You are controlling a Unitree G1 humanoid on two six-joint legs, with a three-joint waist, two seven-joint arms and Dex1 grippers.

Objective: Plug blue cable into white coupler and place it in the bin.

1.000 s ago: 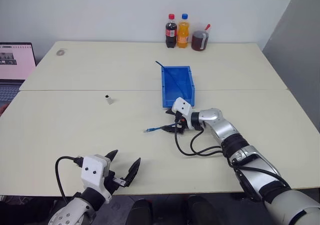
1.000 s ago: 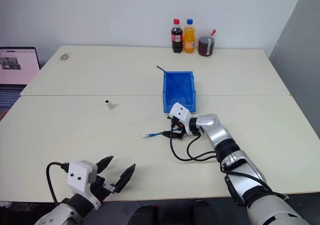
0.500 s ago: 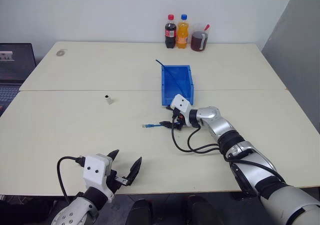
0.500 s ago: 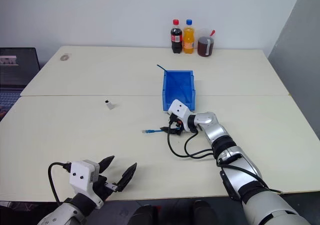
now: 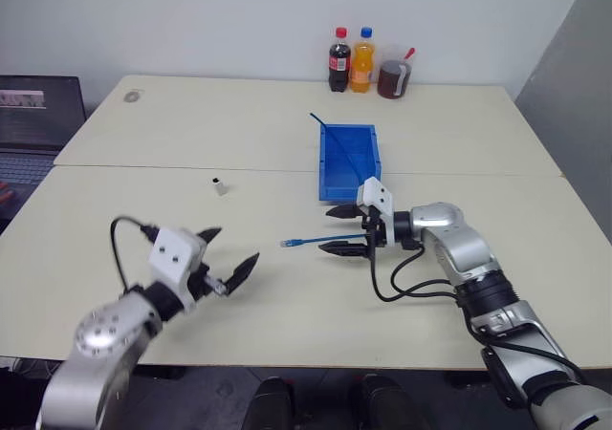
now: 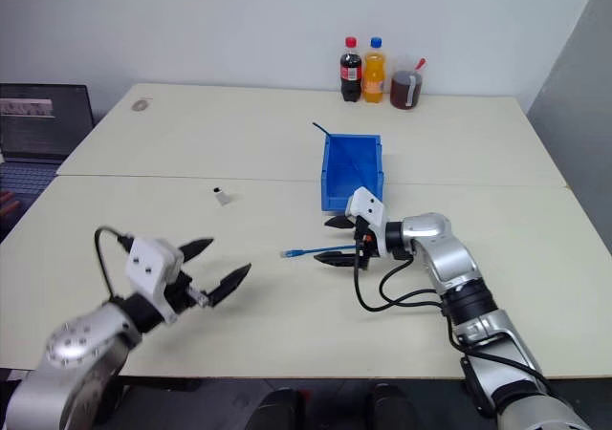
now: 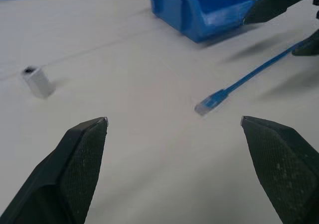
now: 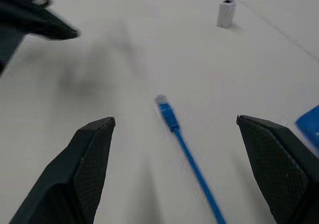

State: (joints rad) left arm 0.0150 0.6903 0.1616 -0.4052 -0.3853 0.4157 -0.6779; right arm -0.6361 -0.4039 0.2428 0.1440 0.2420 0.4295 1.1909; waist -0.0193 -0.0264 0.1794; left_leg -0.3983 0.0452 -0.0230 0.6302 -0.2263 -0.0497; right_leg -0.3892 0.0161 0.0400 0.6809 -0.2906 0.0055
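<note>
The blue cable [image 5: 320, 240] is seen lying flat on the pale counter [image 5: 287, 153], with its clear plug pointing toward the robot's left. The right claw [image 5: 341, 229] is held wide open just by the cable, and nothing is gripped in it. The left claw [image 5: 222, 261] is also spread wide and is empty, well apart from the cable. The white coupler [image 5: 220, 185] is stood alone farther back on the counter. The bin [image 5: 348, 161] is placed just behind the right claw.

blue cable [image 8: 185, 139] far end off-frame
</note>
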